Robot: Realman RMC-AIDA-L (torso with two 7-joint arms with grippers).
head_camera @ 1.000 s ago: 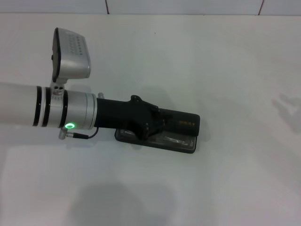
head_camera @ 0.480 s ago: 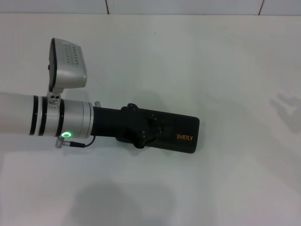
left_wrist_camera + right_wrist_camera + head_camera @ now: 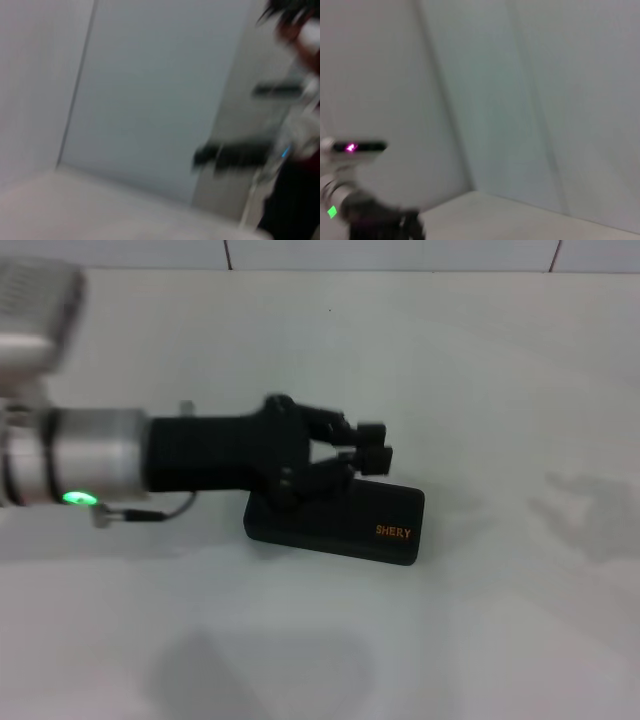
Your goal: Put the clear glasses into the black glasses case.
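On the white worktop (image 3: 480, 370) the black rectangular hard glasses case with orange "SHERY" lettering (image 3: 340, 526) lies shut, presumably holding the unseen clear glasses, and the left hand (image 3: 372, 459), released and empty, has lifted off the lid it pressed down half a second ago.

We see a plain white tabletop (image 3: 480, 370), the closed black glasses case (image 3: 345, 528) lying flat near its middle
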